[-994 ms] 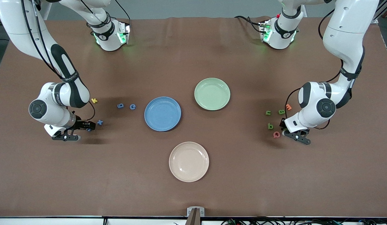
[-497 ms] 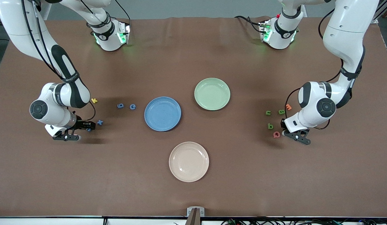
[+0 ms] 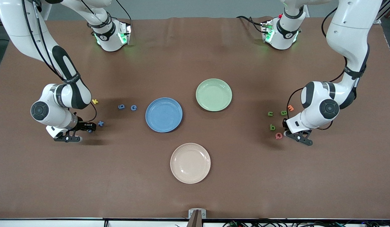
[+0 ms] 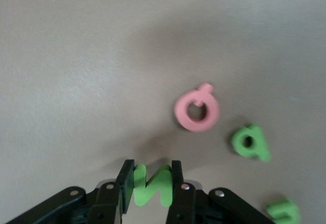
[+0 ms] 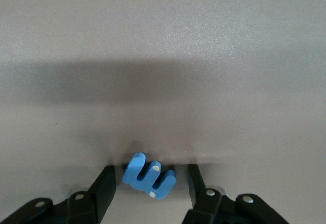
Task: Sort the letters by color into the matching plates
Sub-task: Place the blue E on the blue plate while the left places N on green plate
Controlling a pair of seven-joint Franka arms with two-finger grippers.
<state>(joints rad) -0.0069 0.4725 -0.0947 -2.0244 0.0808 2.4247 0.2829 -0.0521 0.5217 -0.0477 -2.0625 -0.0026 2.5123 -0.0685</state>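
Observation:
In the left wrist view my left gripper is shut on a green letter, low over the table at the left arm's end. Three more green letters lie beside it. My right gripper stands open around a blue letter lying on the table, with a gap at each finger. Other blue letters lie toward the blue plate. The green plate is empty, as is the blue one.
A pink letter lies just ahead of my left gripper, and an orange one sits by the green letters. A yellow letter rests near the right arm's forearm. A cream plate stands nearest the front camera.
The left arm's hand and forearm have risen slightly. The right hand has hardly shifted. The letters on the table and the plates have stayed put.

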